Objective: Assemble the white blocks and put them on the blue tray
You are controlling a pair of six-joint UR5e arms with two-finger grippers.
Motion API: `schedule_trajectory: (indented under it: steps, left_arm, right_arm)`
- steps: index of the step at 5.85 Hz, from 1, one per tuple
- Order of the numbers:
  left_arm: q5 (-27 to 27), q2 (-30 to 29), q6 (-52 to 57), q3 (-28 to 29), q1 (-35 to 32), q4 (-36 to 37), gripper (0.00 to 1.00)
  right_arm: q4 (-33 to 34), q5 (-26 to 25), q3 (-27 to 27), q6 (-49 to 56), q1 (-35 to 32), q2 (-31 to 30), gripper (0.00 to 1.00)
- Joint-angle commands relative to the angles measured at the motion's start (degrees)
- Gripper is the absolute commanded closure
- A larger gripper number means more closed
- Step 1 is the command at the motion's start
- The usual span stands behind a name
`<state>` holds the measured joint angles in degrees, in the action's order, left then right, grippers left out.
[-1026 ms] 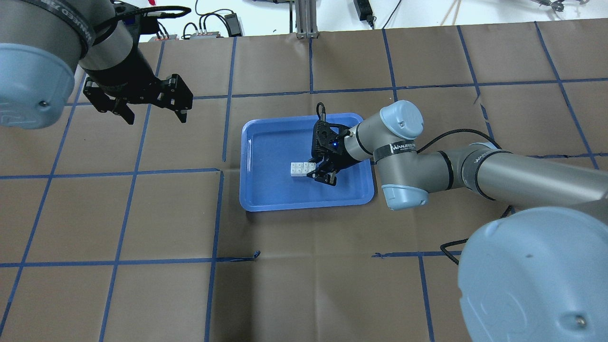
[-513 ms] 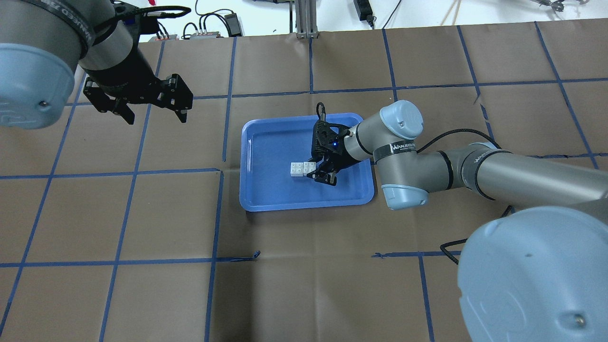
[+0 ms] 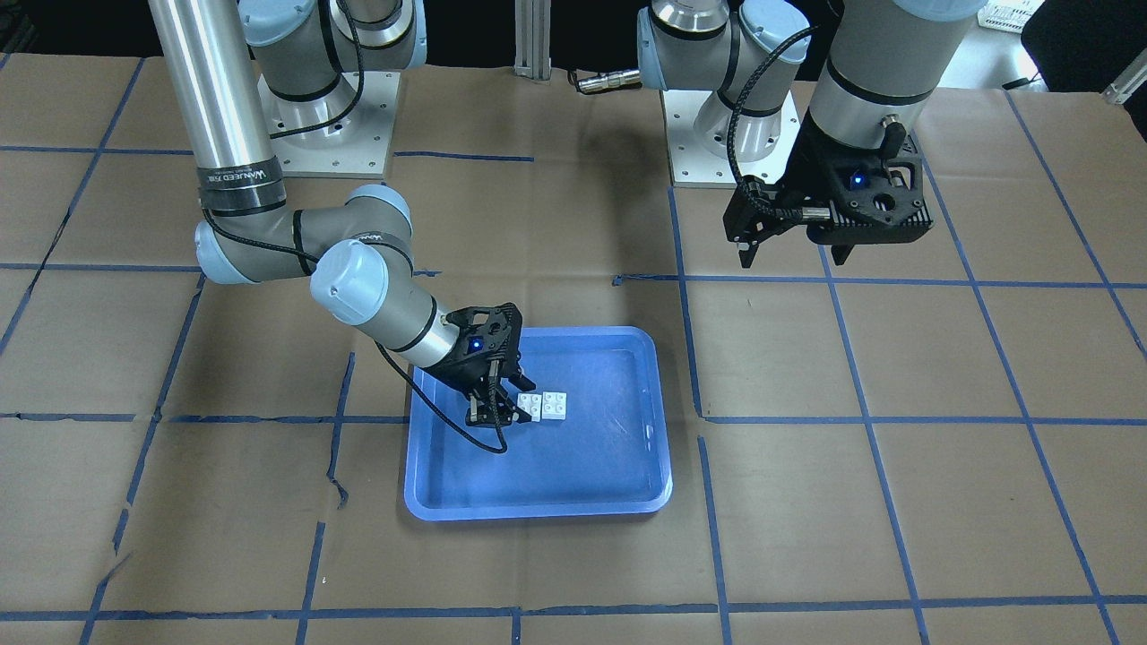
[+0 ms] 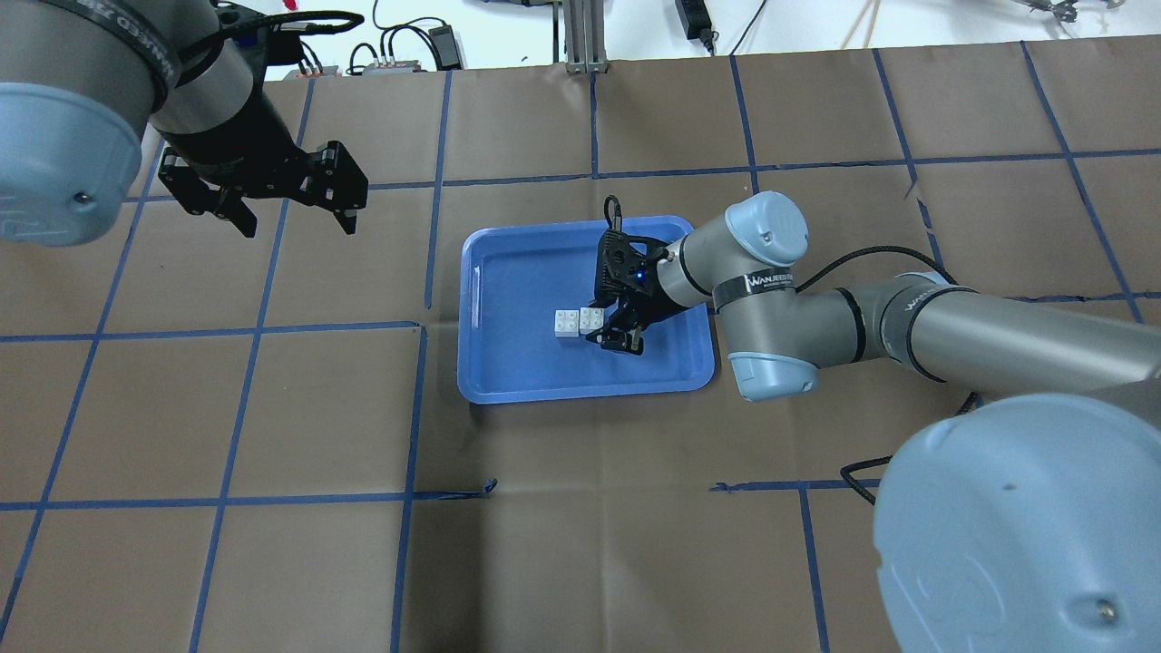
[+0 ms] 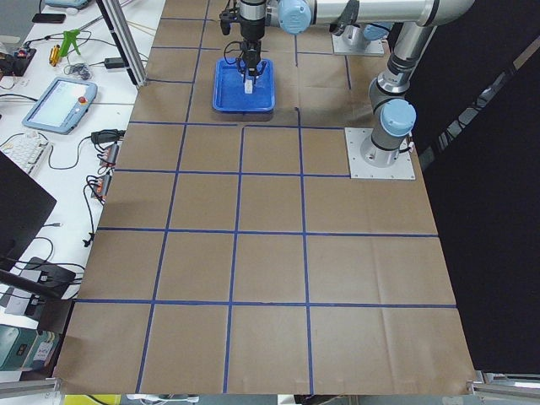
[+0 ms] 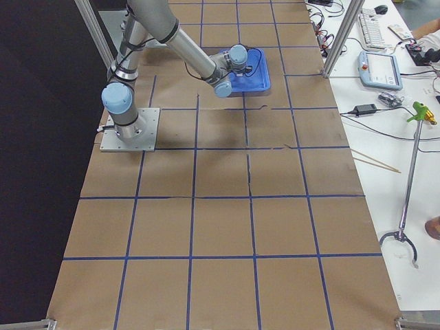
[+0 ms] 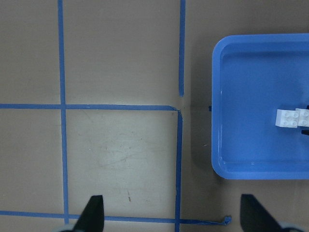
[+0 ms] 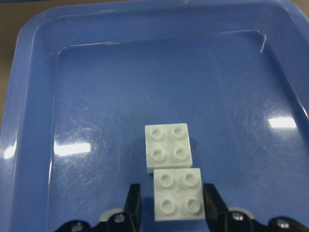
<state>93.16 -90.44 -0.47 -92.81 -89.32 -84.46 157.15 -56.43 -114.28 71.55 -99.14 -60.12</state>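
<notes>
Two white blocks (image 4: 578,322) lie side by side and touching on the floor of the blue tray (image 4: 580,392), studs up. They also show in the front view (image 3: 545,406) and the left wrist view (image 7: 292,118). My right gripper (image 4: 612,334) is low in the tray. In the right wrist view its fingers (image 8: 133,203) flank the near block (image 8: 177,193) with a small gap on the left side only, so it is open. The far block (image 8: 169,147) lies just beyond, slightly offset. My left gripper (image 4: 297,225) is open and empty, high over the table left of the tray.
The table is covered with brown paper marked by a blue tape grid (image 4: 408,326). The tray's raised rim (image 3: 538,511) surrounds the right gripper. Cables and a power box (image 4: 399,54) lie beyond the far table edge.
</notes>
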Motion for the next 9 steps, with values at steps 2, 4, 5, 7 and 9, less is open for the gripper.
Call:
schedule_trajectory:
  steps: [2, 4, 5, 7, 9]
  left_arm:
    - [0.00, 0.00, -0.06, 0.00, 0.02, 0.00, 0.00]
    - [0.00, 0.00, -0.06, 0.00, 0.02, 0.00, 0.00]
    - [-0.09, 0.00, -0.15, -0.09, 0.02, 0.09, 0.00]
    - [0.00, 0.09, -0.15, -0.09, 0.02, 0.09, 0.01]
    - [0.00, 0.09, -0.06, -0.09, 0.02, 0.09, 0.01]
  right_arm:
    - [-0.17, -0.09, 0.02, -0.18, 0.00, -0.61, 0.01]
    - [-6.62, -1.14, 0.46, -1.48, 0.70, -4.98, 0.00]
    - [-18.43, -2.01, 1.51, -1.58, 1.49, -9.97, 0.00]
    - [-41.63, -12.87, 7.37, -5.68, 4.29, -17.89, 0.00]
    - [-47.02, -21.49, 11.00, -21.20, 7.98, -23.27, 0.00]
